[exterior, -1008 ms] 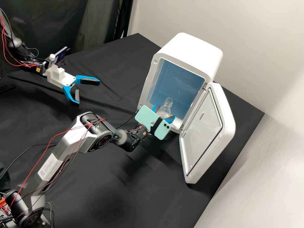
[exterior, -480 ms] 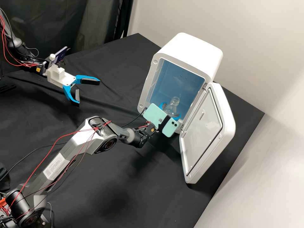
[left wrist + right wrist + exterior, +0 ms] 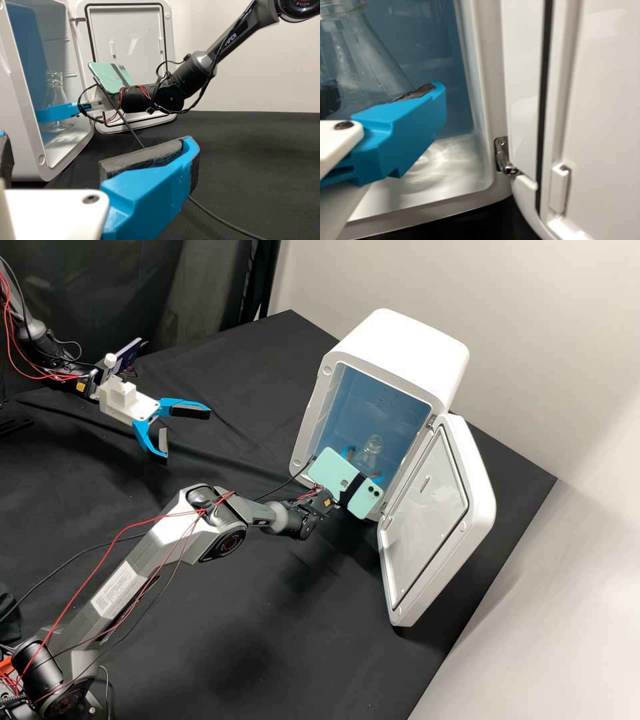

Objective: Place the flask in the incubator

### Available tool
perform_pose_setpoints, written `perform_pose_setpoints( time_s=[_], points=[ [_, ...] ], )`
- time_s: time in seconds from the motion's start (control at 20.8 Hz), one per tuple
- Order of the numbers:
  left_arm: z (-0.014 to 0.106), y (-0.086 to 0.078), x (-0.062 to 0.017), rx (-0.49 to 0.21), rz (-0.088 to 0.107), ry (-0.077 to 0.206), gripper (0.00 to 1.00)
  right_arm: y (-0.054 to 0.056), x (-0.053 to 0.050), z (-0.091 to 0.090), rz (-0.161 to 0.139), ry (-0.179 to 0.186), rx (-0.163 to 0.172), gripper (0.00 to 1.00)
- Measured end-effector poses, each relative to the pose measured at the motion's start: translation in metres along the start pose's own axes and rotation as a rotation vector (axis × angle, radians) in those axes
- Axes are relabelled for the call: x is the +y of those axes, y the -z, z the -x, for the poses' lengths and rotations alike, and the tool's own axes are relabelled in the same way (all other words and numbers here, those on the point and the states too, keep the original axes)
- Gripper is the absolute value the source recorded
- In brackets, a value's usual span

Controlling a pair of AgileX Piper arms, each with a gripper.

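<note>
The clear glass flask (image 3: 369, 452) is upright inside the white incubator (image 3: 400, 347), low in its blue chamber. My right gripper (image 3: 363, 463) is shut on the flask's body, reaching in through the open front. In the right wrist view a blue finger (image 3: 395, 130) presses against the flask (image 3: 355, 55) just above the chamber floor. The left wrist view has the flask (image 3: 55, 100) inside, with the right gripper's finger (image 3: 55, 112) across it. My left gripper (image 3: 181, 433) hangs open over the bench far to the left, holding nothing.
The incubator's door (image 3: 440, 520) is swung wide open to the right, its hinge (image 3: 506, 162) close beside my right gripper. A mint-green phone (image 3: 343, 481) is strapped to the right wrist. Red cables trail along the right arm (image 3: 167, 540). The bench edge (image 3: 467, 613) runs near the door.
The right arm has stretched forward and carried the flask from the incubator's opening deeper into the chamber. The left arm has stayed where it was.
</note>
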Motion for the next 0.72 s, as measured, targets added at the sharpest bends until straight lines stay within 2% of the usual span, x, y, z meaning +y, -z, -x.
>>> perform_pose_setpoints(
  time_s=[0.1, 0.19, 0.24, 0.38, 0.62, 0.72],
  points=[
    [0.000, 0.000, 0.0000, 0.000, 0.008, 0.000, 1.00, 0.003, -0.001, -0.002, 0.002, 0.010, -0.010, 0.00],
    [0.000, 0.000, 0.0000, 0.000, 0.022, 0.000, 1.00, 0.009, 0.002, -0.005, 0.007, 0.006, -0.008, 0.00],
    [0.000, 0.000, 0.0000, 0.000, 0.022, 0.000, 1.00, 0.011, 0.004, -0.008, 0.009, 0.005, -0.010, 0.00],
    [0.000, 0.000, 0.0000, 0.000, 0.022, 0.000, 1.00, 0.021, 0.009, -0.015, 0.016, -0.013, 0.018, 0.00],
    [0.000, 0.000, 0.0000, 0.000, 0.022, 0.000, 1.00, 0.033, 0.002, -0.020, 0.022, 0.016, 0.000, 0.00],
    [0.000, 0.000, 0.0000, 0.000, 0.022, 0.000, 1.00, 0.036, 0.001, -0.021, 0.024, 0.015, 0.008, 0.00]
  ],
)
